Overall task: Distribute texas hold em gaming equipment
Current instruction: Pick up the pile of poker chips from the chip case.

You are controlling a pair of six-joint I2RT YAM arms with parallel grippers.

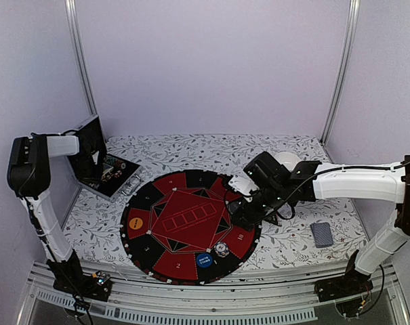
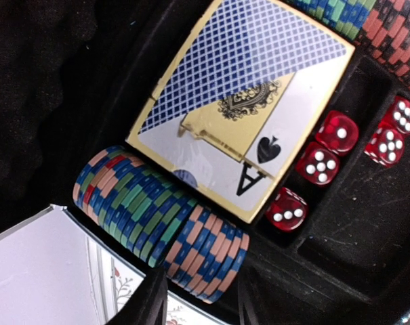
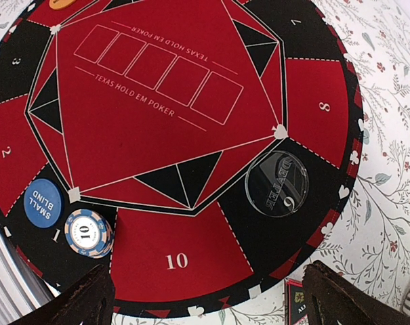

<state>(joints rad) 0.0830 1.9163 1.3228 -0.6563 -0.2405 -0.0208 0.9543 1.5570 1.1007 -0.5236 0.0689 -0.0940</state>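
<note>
My left gripper (image 2: pixel 198 308) is down in the open chip case (image 1: pixel 104 175). Its fingers stand close on either side of a short stack of blue-and-peach poker chips (image 2: pixel 208 254), at the end of a row of blue-and-green chips (image 2: pixel 133 203); I see no firm grip. A boxed card deck (image 2: pixel 242 101) lies beside that row. My right gripper (image 3: pixel 211 305) hangs wide open and empty over the round mat's (image 1: pixel 191 227) right side. On the mat lie a clear dealer button (image 3: pixel 277 184), a "10" chip (image 3: pixel 89 233), a blue small-blind button (image 3: pixel 43 202) and an orange button (image 1: pixel 138 221).
Several red dice (image 2: pixel 326 152) sit in the case's compartments. A grey-blue card deck (image 1: pixel 321 233) lies on the floral cloth right of the mat. A white bowl (image 1: pixel 291 161) is behind the right arm. A black-and-red box corner (image 3: pixel 296 301) shows by my right finger.
</note>
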